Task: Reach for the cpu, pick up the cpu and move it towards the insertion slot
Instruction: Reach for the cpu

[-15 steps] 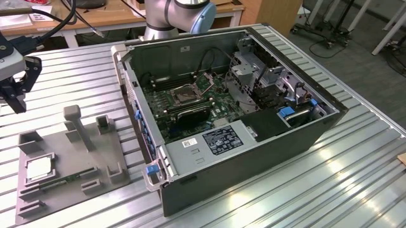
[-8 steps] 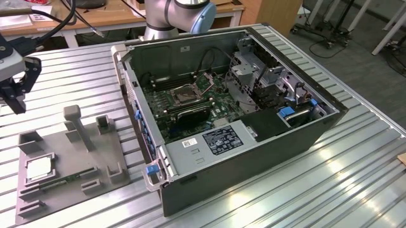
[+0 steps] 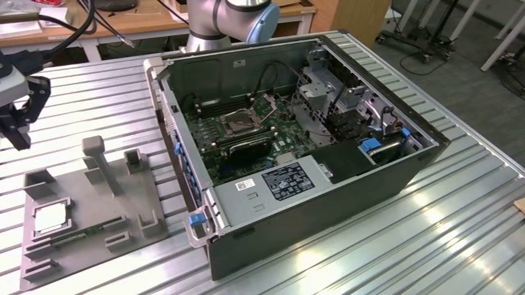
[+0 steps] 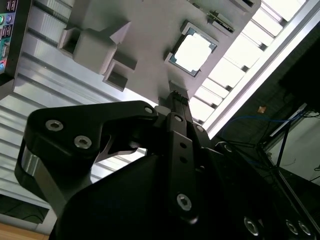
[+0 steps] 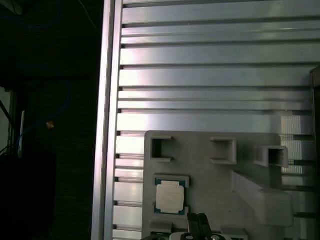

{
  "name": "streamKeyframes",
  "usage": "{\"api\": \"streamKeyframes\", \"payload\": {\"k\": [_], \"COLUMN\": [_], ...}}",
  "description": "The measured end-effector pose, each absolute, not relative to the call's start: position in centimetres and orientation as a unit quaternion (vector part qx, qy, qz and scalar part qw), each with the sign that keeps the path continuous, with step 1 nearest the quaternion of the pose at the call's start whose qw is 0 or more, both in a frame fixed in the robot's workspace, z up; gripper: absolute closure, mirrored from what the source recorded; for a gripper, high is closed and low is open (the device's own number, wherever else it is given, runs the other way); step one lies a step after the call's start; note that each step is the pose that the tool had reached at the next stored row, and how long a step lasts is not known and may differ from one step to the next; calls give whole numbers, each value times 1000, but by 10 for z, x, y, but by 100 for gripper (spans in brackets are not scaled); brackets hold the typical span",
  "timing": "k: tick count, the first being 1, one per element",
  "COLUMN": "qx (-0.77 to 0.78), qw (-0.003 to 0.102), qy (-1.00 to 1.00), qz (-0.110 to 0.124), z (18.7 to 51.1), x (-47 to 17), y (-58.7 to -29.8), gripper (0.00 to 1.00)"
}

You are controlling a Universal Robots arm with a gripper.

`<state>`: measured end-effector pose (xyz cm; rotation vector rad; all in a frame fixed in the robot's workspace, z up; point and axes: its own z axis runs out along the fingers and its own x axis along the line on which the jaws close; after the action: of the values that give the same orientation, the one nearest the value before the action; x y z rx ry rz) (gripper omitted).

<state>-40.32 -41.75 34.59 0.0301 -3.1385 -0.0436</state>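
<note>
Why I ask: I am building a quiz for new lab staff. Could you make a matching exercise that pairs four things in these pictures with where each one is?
Things:
1. chip
2. socket
3. tool
4. computer case

Places:
A. on the green board inside the case
B. in the air at the exterior view's left edge
C. lying in a recess of the grey holder
D. standing open on the metal table, to the exterior view's right of the holder

Pairs: 1-C, 2-A, 3-B, 4-D
</note>
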Motion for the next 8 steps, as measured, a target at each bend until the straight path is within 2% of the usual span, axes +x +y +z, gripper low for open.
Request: {"api": "streamKeyframes", "payload": {"k": [8], "qx": [10], "qw": [1], "qy": [-1000], "qz": [-14], "z": [346], "x": [-404], "y": [-418], "gripper": [90]}}
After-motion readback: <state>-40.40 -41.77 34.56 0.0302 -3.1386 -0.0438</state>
